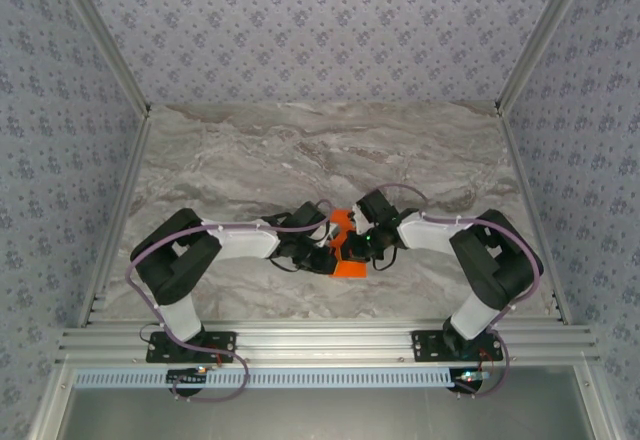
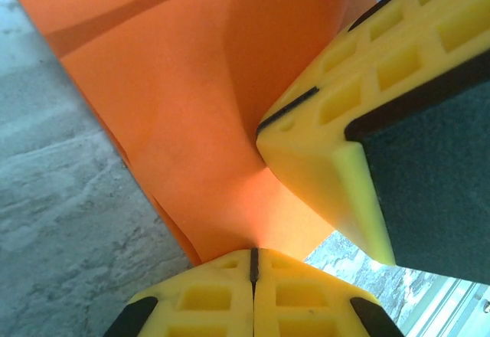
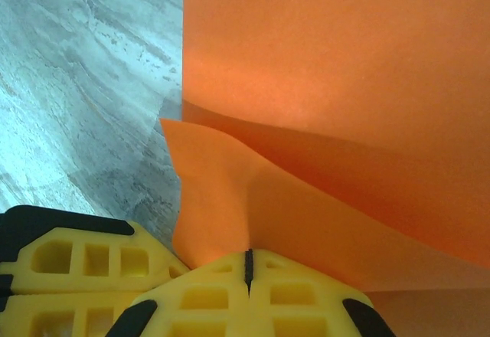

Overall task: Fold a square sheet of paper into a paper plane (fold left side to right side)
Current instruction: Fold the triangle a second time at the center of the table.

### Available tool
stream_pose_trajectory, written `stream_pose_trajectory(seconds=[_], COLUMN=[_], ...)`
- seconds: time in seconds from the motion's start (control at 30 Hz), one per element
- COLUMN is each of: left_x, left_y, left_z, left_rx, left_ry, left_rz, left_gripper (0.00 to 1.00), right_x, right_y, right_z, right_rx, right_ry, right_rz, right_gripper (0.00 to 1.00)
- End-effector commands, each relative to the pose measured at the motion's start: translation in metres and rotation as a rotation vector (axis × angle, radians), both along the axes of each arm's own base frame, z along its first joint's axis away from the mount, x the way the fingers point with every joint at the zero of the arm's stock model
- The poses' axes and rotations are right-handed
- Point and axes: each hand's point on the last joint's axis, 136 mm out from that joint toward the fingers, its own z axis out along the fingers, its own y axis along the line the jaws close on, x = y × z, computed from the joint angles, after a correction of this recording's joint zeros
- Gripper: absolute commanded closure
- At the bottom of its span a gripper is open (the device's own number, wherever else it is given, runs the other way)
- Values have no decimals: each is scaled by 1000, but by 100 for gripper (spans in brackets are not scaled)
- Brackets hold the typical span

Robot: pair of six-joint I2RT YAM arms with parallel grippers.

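The square sheet of paper point(image 1: 349, 267) is bright orange and sits at mid-table between the two arms, bent into overlapping layers rather than lying flat. My left gripper point(image 1: 323, 251) reaches it from the left. In the left wrist view its yellow fingers are shut on an edge of the paper point(image 2: 191, 107), pinched at the tips of the left gripper point(image 2: 253, 254). My right gripper point(image 1: 367, 243) comes in from the right and is likewise shut point(image 3: 247, 257) on a raised flap of the paper point(image 3: 344, 61). The two grippers stand almost touching.
The grey marble tabletop point(image 1: 300, 150) lies open behind and to both sides of the arms. A metal rail point(image 1: 320, 345) runs along the near edge. Patterned walls enclose the table on three sides.
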Motion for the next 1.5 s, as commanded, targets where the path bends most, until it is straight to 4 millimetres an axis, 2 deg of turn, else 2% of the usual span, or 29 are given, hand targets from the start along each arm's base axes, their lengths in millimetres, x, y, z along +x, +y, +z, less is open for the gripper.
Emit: stream_pose_trajectory(seconds=[0.0,0.4,0.93,1.13,1.3,1.47], left_x=[-13,-19,-18,-14,-11,-9], left_y=[41,49,47,42,36,33], left_z=[-40,-46,-44,-38,-30,-27], left_rx=[212,228,219,201,183,181], left_ry=[55,74,73,52,31,23], left_rz=[44,65,78,72,66,62], left_gripper=[95,95,95,95,95,95], right_x=[2,22,47,64,64,45], right_y=[-18,-33,-75,-90,-85,-61], right_z=[-13,1,-10,-1,32,48], right_rx=[-86,-76,-63,-56,-10,108], right_ry=[11,-23,11,-22,-92,-85], right_rz=[-10,-25,-112,-151,-149,-136], right_gripper=[100,100,100,100,100,100])
